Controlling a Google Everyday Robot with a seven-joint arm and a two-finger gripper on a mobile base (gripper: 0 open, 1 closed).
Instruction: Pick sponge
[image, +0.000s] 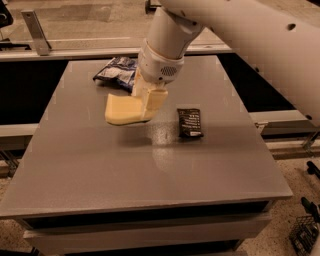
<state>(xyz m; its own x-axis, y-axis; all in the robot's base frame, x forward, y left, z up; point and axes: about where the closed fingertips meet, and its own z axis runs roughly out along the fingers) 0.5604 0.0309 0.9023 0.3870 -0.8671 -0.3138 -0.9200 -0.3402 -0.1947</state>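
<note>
The pale yellow sponge (121, 110) hangs a little above the grey table (150, 185), left of centre, with a faint shadow under it. My gripper (146, 106) comes down from the white arm above. Its pale yellow fingers (155, 98) are shut on the sponge's right end, and the sponge sticks out to the left of them. The gripper hides that end of the sponge.
A small black wrapped bar (190, 122) lies on the table just right of the gripper. A dark blue snack bag (116, 71) lies behind the sponge near the far edge. A metal rail (75, 52) runs behind the table. A wire basket (304, 232) stands on the floor at the lower right.
</note>
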